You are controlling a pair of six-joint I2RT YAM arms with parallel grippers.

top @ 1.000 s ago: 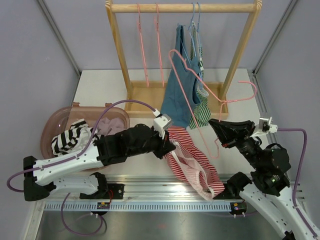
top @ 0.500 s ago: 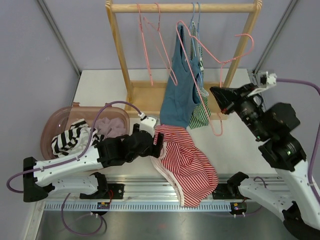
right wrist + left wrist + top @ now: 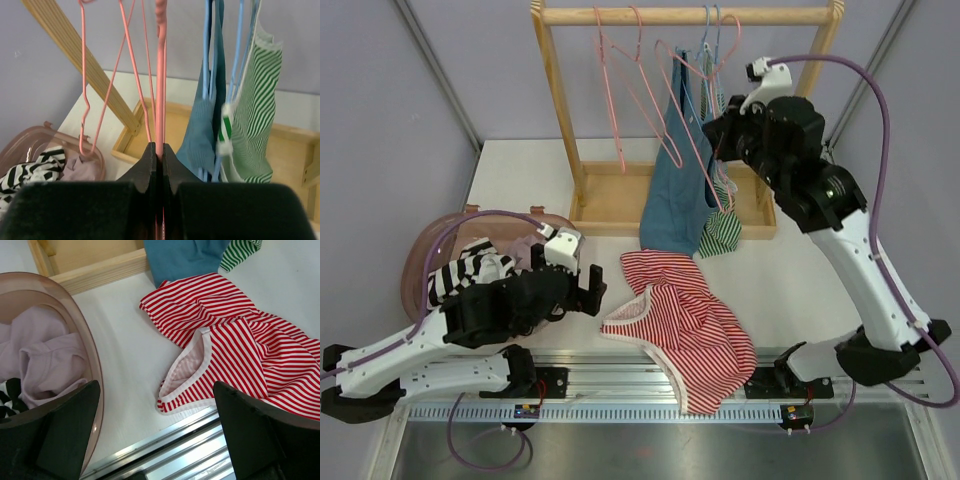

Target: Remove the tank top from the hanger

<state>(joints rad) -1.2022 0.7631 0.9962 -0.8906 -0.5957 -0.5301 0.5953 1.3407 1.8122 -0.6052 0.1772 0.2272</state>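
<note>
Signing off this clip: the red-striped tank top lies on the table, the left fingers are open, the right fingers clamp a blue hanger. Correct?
No: the right fingers clamp a pink hanger, not a blue one, as the right wrist view shows. The red-striped tank top lies on the table, and the left fingers are open.

We see a tank top point(image 3: 685, 325) in red and white stripes, paler pink on its inner side, on the white worktop point(image 3: 520, 180). The rack point(image 3: 556, 100) is pale wood. On it hang a plain blue top point(image 3: 672, 190) and a green-and-white striped top point(image 3: 722, 228). The hanger point(image 3: 160, 75) in the black right end effector point(image 3: 159, 148) is pink. The tub point(image 3: 89, 340) is see-through brownish pink, holding a lilac garment point(image 3: 45, 355) and a black-and-white striped one point(image 3: 460, 280).
</note>
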